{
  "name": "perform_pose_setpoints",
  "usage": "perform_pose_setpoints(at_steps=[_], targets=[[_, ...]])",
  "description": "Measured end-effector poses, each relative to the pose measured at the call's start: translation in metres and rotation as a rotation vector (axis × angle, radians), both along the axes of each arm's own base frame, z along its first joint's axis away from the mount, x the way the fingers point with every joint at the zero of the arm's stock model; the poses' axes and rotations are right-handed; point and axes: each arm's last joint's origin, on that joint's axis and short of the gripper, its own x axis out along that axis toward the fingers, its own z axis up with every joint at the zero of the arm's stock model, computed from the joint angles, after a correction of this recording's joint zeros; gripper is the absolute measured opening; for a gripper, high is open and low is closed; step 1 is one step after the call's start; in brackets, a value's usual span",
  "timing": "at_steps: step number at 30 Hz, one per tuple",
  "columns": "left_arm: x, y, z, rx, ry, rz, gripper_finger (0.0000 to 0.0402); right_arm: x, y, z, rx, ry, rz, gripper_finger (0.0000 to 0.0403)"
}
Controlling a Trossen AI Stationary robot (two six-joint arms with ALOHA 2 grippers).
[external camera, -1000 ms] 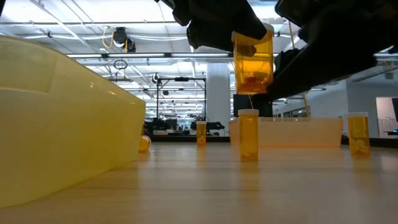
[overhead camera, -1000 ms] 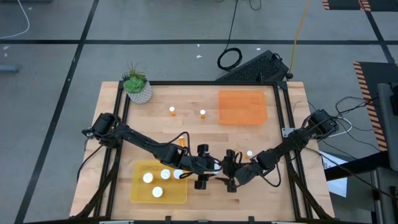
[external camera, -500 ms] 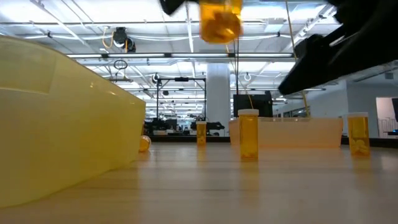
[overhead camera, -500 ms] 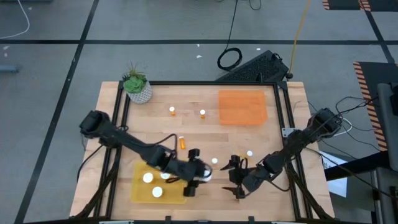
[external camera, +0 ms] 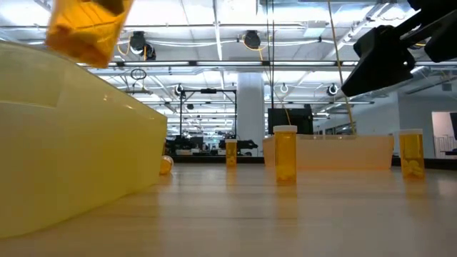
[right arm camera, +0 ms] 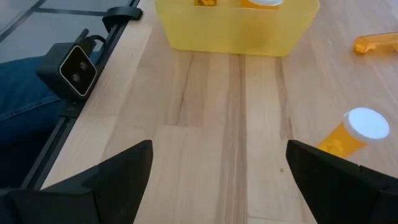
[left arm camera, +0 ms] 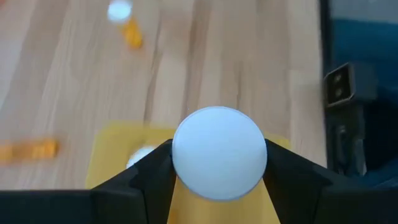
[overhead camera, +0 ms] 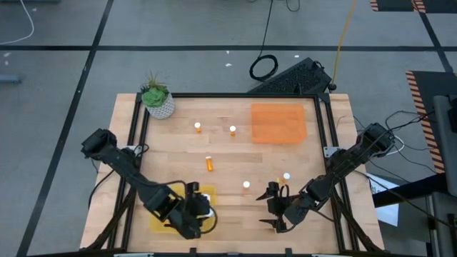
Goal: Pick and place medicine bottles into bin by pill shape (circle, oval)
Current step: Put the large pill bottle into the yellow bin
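Observation:
My left gripper (overhead camera: 194, 214) hangs over the yellow bin (overhead camera: 166, 218) near the table's front edge, shut on a medicine bottle. The bottle's white cap (left arm camera: 219, 152) faces the wrist camera, and its orange body (external camera: 86, 30) shows tilted in the low view. A white-capped bottle (left arm camera: 143, 155) stands inside that bin. My right gripper (overhead camera: 276, 208) is open at the front right with nothing between its fingers. On the wood stand two bottles (overhead camera: 246, 185) (overhead camera: 286, 176) and two farther ones (overhead camera: 198, 127) (overhead camera: 233, 130). Another (overhead camera: 209, 163) lies on its side. The orange bin (overhead camera: 278, 123) is at the far right. My left gripper pinches the bottle between its two fingers at two opposite sides of the white cap (left arm camera: 177, 163). The cap's top faces back along the fingers. The bottle is lifted clear above the yellow bin and sits tilted in the low view.
A white pot with a green plant (overhead camera: 157, 100) stands at the far left corner. Black frame rails (overhead camera: 136, 135) run along the table's edges. Bare wood (overhead camera: 235, 221) lies between the two grippers.
My left gripper has carried the bottle from the table's middle front toward the left and near edges, until it hangs over the yellow bin. The bottle has tipped from upright to tilted. My right gripper has drawn back toward the near right.

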Motion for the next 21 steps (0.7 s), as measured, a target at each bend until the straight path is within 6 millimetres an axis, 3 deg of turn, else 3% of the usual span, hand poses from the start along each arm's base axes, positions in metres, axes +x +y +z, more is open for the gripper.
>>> perform_pose_setpoints(at_steps=[9,21], targets=[[-0.018,-0.020,-0.005,0.036,-0.040,0.065,0.0226,0.000,0.000,0.000,-0.008,0.002,0.002,0.0361],[-0.029,-0.022,-0.053,-0.003,-0.114,0.136,0.0227,0.000,-0.001,-0.001,-0.007,0.005,0.001,0.0361]])
